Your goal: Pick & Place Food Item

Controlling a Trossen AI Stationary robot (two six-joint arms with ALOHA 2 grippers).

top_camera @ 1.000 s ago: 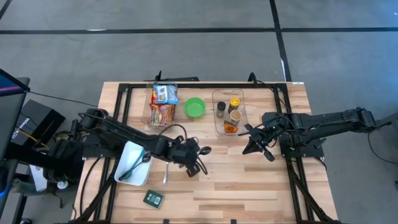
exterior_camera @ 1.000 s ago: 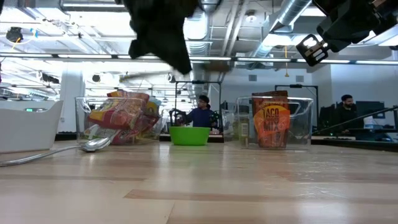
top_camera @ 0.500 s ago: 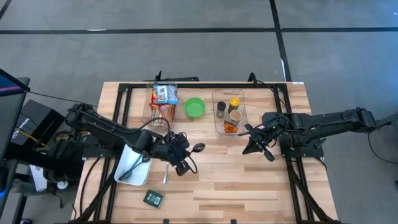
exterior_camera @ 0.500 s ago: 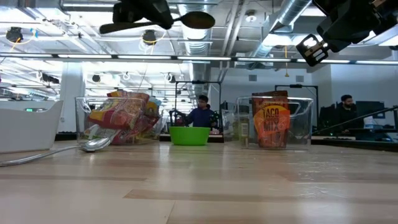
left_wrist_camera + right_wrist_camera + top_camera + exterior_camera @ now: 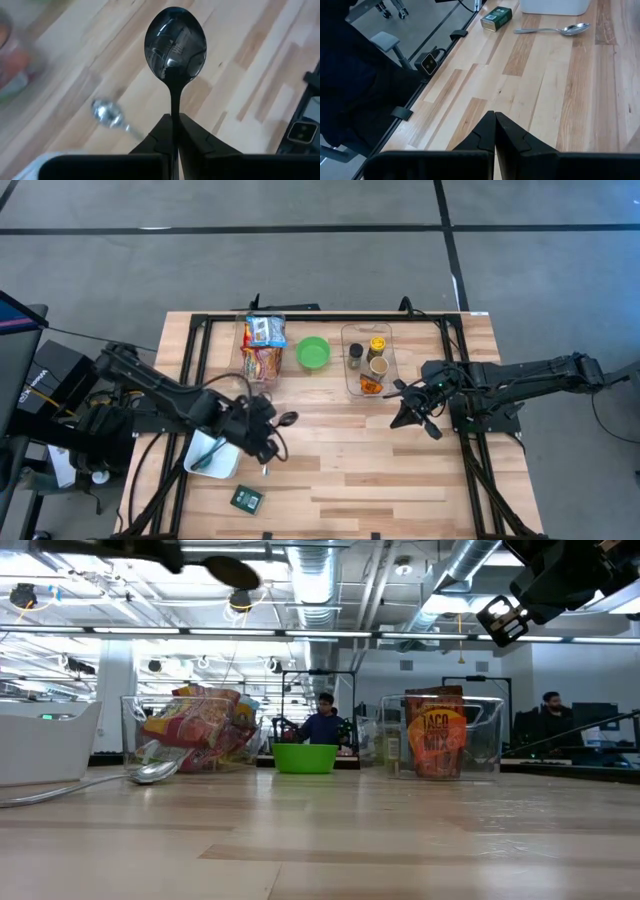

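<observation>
Spoon (image 5: 175, 44) clamped in the left gripper (image 5: 262, 430) has swung back toward the white bin (image 5: 203, 457) at the table's left edge; the right gripper (image 5: 418, 412), fingers closed on nothing, waits.

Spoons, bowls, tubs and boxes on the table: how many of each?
Spoons: 2 (black spoon in left hand, silver spoon loose)
Green bowl: 1
Clear tubs: 2
White tub: 1 (contents unclear)
Green box: 1
Total: 7

The left gripper (image 5: 268, 432) holds a dark spoon (image 5: 283, 420) above the tabletop (image 5: 350, 470), beside the white bin (image 5: 205, 455); the right gripper (image 5: 408, 412) hovers near the clear container (image 5: 366, 360).
</observation>
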